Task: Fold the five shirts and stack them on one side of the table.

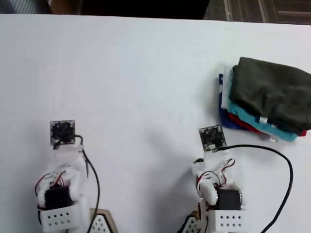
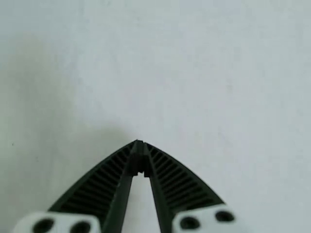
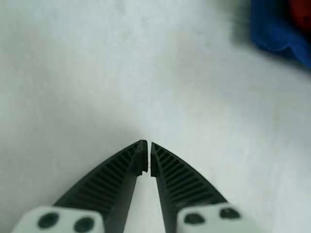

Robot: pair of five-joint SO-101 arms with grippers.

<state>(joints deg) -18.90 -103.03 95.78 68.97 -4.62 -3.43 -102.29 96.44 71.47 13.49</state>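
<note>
A stack of folded shirts [image 1: 265,99] lies at the right side of the white table [image 1: 136,73]: a dark olive one on top, teal, red, white and blue layers under it. The stack's blue corner [image 3: 277,29] appears in the right wrist view, with a bit of red beside it. My left gripper [image 2: 139,145] is shut with nothing in it, over bare table. My right gripper [image 3: 147,145] is also shut and empty, a short way from the stack. Both arms sit folded back at the table's near edge, the left arm [image 1: 60,189] and the right arm [image 1: 216,187].
A black cable [image 1: 286,170] loops from the right arm across the table's near right part. The table's far edge [image 1: 146,17] meets a dark floor behind.
</note>
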